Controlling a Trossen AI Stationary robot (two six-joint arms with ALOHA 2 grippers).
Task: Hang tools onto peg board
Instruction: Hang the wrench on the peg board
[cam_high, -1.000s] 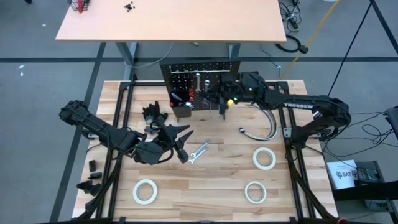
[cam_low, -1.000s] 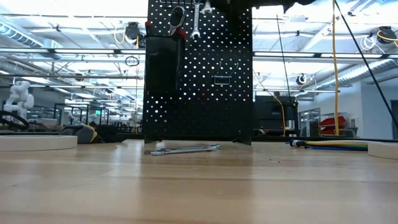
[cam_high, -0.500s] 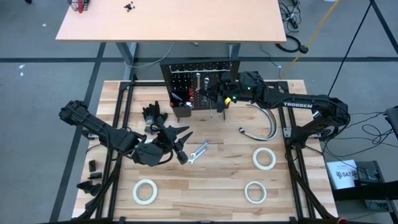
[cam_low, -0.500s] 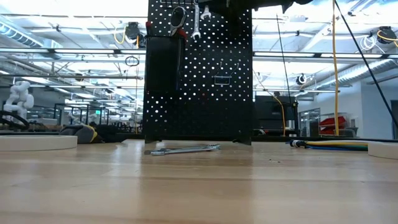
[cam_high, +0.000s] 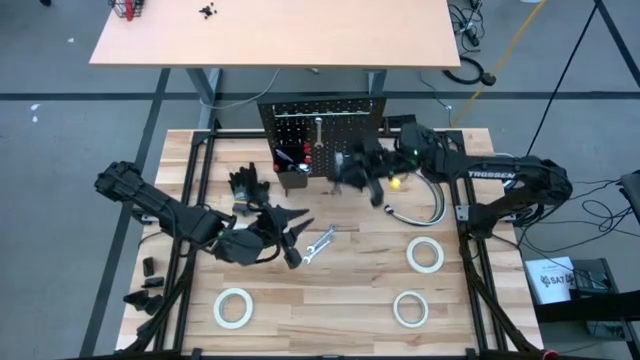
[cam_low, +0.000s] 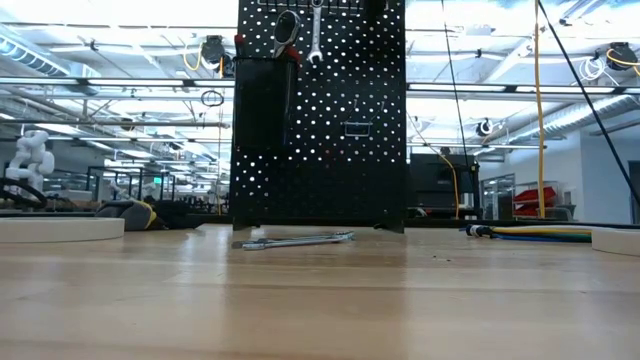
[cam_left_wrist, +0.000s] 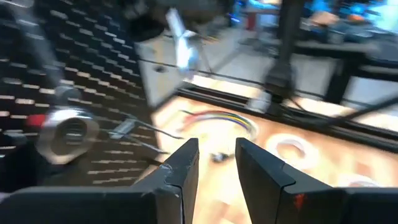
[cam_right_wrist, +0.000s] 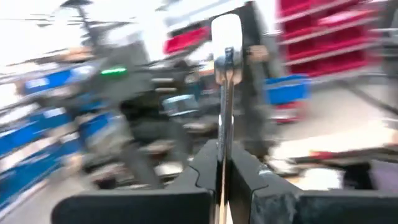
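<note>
At the left, the left arm reaches in high over the table, and its gripper (cam_high: 290, 238) hangs above the bare wood, just left of two silver wrenches (cam_high: 318, 244). The fingers (cam_left_wrist: 180, 171) stand partly apart with nothing between them. Black gloves (cam_high: 248, 185) lie a little farther back, and a white tape roll (cam_high: 232, 306) rests near the front edge on this side.

In the middle, the two wrenches on the table lie flat, in front of the peg board (cam_high: 322, 125), apart from it. The peg board stands upright at the far edge of the table. On its left part sits a black bin (cam_low: 258, 103) with red and black handles (cam_high: 305, 153) poking out of it, and one wrench (cam_low: 314, 32) hangs near the top beside a ratchet head (cam_low: 285, 28).

To the right, the right gripper (cam_high: 375, 190) sits just in front of the board's right part, blurred in the overhead view. Its fingers are closed tight on a slim silver wrench (cam_right_wrist: 225, 74), which sticks straight out past the fingertips. Farther right, a curved cable (cam_high: 425, 210) lies on the wood, and two more tape rolls (cam_high: 425, 254) rest toward the near right corner.
</note>
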